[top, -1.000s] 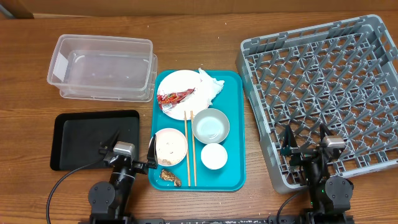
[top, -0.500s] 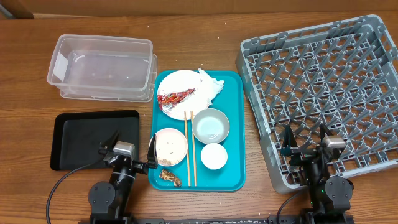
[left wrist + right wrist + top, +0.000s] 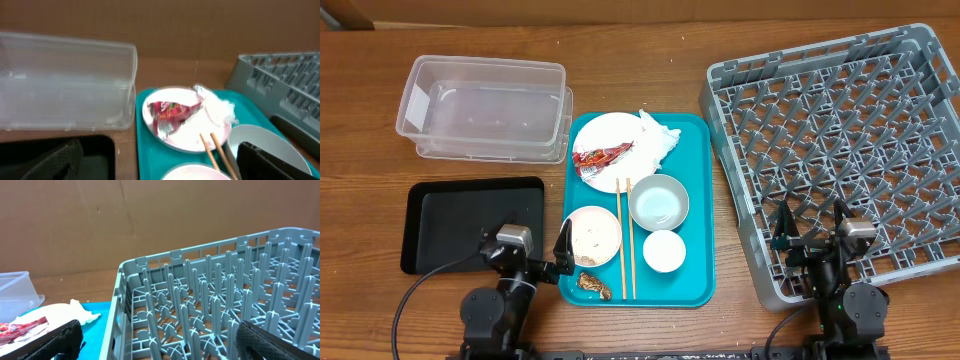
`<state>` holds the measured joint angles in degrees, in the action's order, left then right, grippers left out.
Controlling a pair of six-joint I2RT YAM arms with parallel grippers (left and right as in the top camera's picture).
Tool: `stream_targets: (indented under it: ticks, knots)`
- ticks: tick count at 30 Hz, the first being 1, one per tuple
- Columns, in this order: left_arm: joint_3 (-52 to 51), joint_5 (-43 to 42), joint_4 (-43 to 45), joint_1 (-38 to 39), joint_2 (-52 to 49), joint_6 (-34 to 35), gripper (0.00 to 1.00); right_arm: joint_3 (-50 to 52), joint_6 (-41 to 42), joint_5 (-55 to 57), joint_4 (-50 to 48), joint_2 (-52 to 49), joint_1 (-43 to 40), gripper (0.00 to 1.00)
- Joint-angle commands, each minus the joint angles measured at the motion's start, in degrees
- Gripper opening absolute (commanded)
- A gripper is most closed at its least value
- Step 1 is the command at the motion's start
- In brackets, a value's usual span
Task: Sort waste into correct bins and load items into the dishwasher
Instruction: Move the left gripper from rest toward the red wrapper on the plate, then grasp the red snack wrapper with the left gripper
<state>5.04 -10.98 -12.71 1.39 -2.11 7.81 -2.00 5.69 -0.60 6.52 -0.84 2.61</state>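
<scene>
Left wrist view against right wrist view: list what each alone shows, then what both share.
Left wrist only: the black tray, chopsticks and a pale bowl. Right wrist only: the peg grid inside the dish rack, close up. Both: the clear tub, red wrapper, napkin, teal tray and the rack's outer wall.

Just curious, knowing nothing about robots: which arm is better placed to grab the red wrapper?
Probably the left arm: its open jaws sit beside the teal tray holding the red wrapper; the right arm is over the grey rack.
</scene>
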Motion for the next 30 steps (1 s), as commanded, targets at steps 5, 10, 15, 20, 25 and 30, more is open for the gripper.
stream_targets:
  ticks: [5, 10, 15, 20, 25, 30]
  knots:
    - [13.79, -0.48, -9.44, -0.35, -11.91, 1.38, 1.00, -14.75, 1.81, 0.57, 10.23, -6.01, -0.02, 1.00]
    - [26.10, -0.48, -16.90, -0.35, -27.26, 0.94, 1.00, -27.61, 4.81, 0.52, 21.40, -16.59, -0.02, 1.00]
    - [44.26, -0.59, -33.22, -0.33, -44.50, -3.65, 1.00, -42.07, 5.01, 0.52, 35.26, -29.49, -0.02, 1.00]
    - [56.04, -0.02, -44.13, -0.35, -53.88, -7.43, 1.00, -49.44, 4.35, 0.59, 42.82, -37.11, -0.02, 1.00]
    - [57.90, -3.67, -43.04, -0.35, -57.88, -7.41, 1.00, -49.51, 4.61, 0.55, 43.41, -40.15, -0.02, 1.00]
    - [57.90, -5.55, -34.82, 0.59, -60.43, -7.67, 1.00, -49.51, 4.59, 0.57, 43.04, -40.22, -0.02, 1.00]
